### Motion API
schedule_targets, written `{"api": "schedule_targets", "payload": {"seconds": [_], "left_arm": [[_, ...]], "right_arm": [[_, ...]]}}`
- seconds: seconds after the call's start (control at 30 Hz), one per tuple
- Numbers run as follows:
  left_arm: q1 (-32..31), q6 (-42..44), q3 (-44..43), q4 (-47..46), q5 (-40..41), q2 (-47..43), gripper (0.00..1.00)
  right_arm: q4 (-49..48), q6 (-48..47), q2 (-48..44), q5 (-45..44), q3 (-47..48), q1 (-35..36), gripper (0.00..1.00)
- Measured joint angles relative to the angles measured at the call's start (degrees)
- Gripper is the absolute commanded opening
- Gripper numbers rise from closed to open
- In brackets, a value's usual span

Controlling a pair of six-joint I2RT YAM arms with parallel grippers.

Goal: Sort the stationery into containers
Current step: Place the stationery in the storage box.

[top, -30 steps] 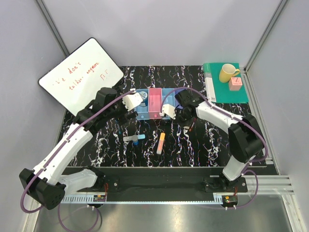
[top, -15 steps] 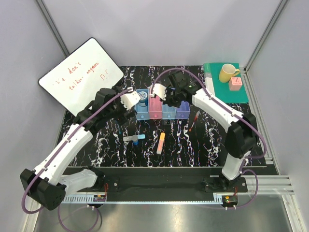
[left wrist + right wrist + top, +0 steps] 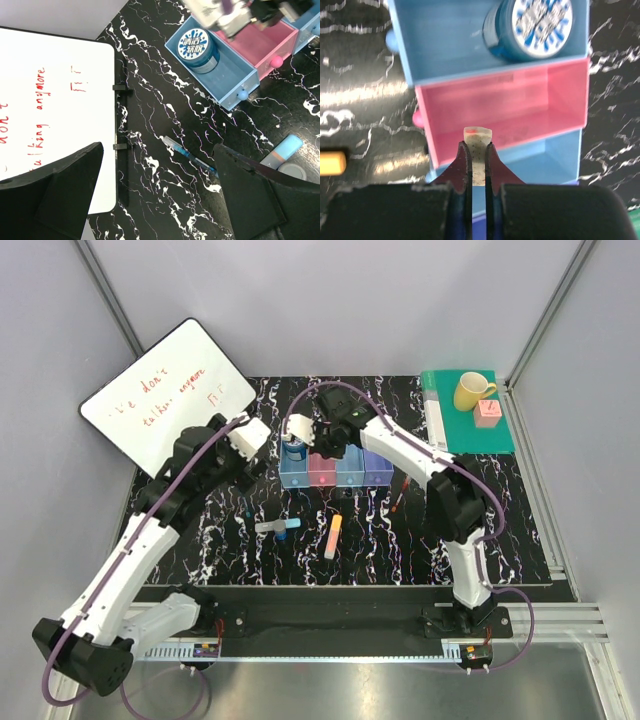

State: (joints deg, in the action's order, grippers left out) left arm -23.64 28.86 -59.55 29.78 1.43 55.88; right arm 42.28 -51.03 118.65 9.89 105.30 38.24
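The right gripper point(image 3: 477, 152) pinches a small white rectangular eraser point(image 3: 477, 136) at frame centre, over the translucent pink plastic bin's point(image 3: 530, 95) lower edge. It should probably centre over that compartment before releasing.

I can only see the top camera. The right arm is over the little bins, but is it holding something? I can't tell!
Observer: Yes. The right wrist camera shows the right jaws shut on a small white eraser.
Operator: Which bin is it over?
Observer: From that camera it hangs over the pink bin, near the wall shared with the next light blue bin.
Operator: And the other arm?
Observer: The left jaws stand wide open and empty. The left wrist camera shows a thin blue pen lying on the table between them.
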Motion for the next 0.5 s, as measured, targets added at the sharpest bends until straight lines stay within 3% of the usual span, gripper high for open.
{"api": "schedule_targets", "payload": {"seconds": [0.5], "left_arm": [[0.02,-0.48,2.05,-0.09,-0.13,-2.60,0.99]], "right_arm": [[-3.26,0.98,9.81,-0.42,11.98,5.01,0.01]]}}
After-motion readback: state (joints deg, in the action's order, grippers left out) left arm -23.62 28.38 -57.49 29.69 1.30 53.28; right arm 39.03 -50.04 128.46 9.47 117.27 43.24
